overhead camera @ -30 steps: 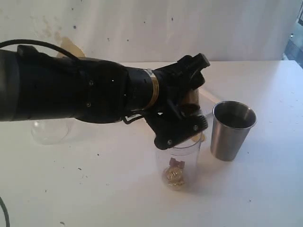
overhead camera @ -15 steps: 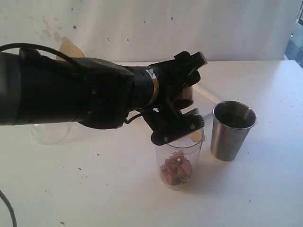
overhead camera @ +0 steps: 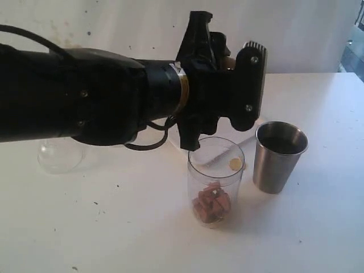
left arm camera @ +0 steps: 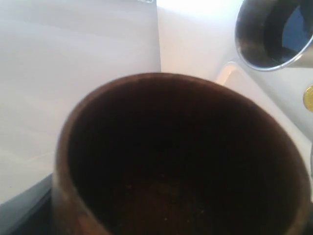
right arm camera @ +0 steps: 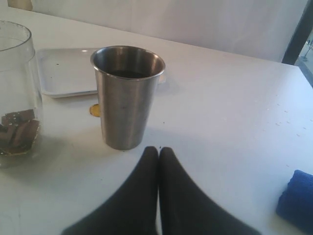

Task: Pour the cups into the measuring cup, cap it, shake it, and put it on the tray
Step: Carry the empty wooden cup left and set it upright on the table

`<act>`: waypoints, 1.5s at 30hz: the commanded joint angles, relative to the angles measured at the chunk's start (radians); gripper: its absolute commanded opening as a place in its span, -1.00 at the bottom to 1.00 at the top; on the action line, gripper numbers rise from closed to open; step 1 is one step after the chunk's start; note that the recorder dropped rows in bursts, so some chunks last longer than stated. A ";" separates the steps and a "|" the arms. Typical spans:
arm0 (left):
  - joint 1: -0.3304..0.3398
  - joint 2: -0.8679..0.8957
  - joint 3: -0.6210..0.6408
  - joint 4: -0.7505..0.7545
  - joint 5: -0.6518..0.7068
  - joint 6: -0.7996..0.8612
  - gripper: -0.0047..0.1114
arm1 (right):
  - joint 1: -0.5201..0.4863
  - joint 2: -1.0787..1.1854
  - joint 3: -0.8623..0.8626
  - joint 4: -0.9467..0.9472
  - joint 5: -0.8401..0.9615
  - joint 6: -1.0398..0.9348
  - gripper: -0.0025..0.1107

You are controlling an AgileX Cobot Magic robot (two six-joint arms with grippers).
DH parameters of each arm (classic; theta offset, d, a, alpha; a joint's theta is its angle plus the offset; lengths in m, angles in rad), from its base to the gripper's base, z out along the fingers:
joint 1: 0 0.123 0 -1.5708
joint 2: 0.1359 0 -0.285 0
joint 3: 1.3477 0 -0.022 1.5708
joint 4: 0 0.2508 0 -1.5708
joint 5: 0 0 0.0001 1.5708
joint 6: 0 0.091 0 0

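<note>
Exterior view: left gripper (overhead camera: 225,77) clamped on the wooden cup (left arm camera: 186,161), just above the measuring cup (overhead camera: 216,182), which holds brown pieces. Steel tumbler (overhead camera: 280,156) is just beside it, tray (right arm camera: 63,73) behind. Right gripper (right arm camera: 159,152) sits near the tumbler, jaws together. Risk: a low arm sweep clips the rim and tips it. A gold piece (overhead camera: 235,164) lies outside, so the tumbler pour could spill too.

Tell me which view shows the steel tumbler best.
The right wrist view: the steel tumbler stands whole and close. The exterior view shows it whole but smaller; the left wrist view, only part of its rim.
</note>
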 commanded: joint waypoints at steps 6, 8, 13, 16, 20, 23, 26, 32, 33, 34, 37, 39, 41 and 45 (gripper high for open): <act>0.006 -0.028 -0.010 -0.149 0.046 -0.154 -0.92 | -0.003 0.000 -0.003 -0.005 -0.009 0.002 -0.96; 0.040 -0.044 -0.015 -0.238 0.057 -0.297 -0.92 | -0.003 0.000 -0.003 -0.005 -0.009 0.002 -0.96; 0.230 -0.116 0.025 -0.310 -0.175 -0.638 -0.92 | -0.003 0.000 -0.003 -0.005 -0.009 0.002 -0.96; 0.369 -0.170 0.051 -0.310 -0.270 -0.766 -0.92 | -0.003 0.000 -0.003 -0.005 -0.009 0.002 -0.96; 0.542 -0.252 0.090 -0.310 -0.261 -0.780 -0.92 | -0.003 0.000 -0.003 -0.005 -0.009 0.002 -0.96; 0.691 -0.280 0.121 -0.297 -0.343 -0.776 -0.92 | -0.003 0.000 -0.003 -0.005 -0.009 0.002 -0.96; 0.890 -0.250 0.173 -0.333 -0.562 -0.805 -0.92 | -0.003 0.000 -0.003 -0.005 -0.009 0.002 -0.96; 1.096 -0.058 0.205 -0.357 -0.781 -0.777 -0.90 | -0.003 0.000 -0.003 -0.005 -0.009 0.002 -0.96; 1.106 -0.035 0.205 -0.357 -0.793 -0.765 -0.85 | -0.003 0.000 -0.003 -0.005 -0.009 0.002 -0.96; 1.113 -0.012 0.205 -0.359 -0.807 -0.742 -0.75 | -0.003 0.000 -0.003 -0.005 -0.009 0.002 -0.96; 1.118 0.047 0.205 -0.401 -0.839 -0.646 -0.22 | -0.003 0.000 -0.003 -0.005 -0.009 0.002 -0.96; 1.118 0.077 0.205 -0.497 -0.839 -0.607 0.14 | -0.003 0.000 -0.003 -0.005 -0.009 0.002 -0.96; 1.118 0.101 0.205 -0.599 -0.837 -0.582 0.44 | -0.003 0.000 -0.003 -0.005 -0.009 0.002 -0.96; 1.118 0.113 0.205 -0.628 -0.837 -0.534 0.80 | -0.003 0.000 -0.003 -0.005 -0.009 0.002 -0.96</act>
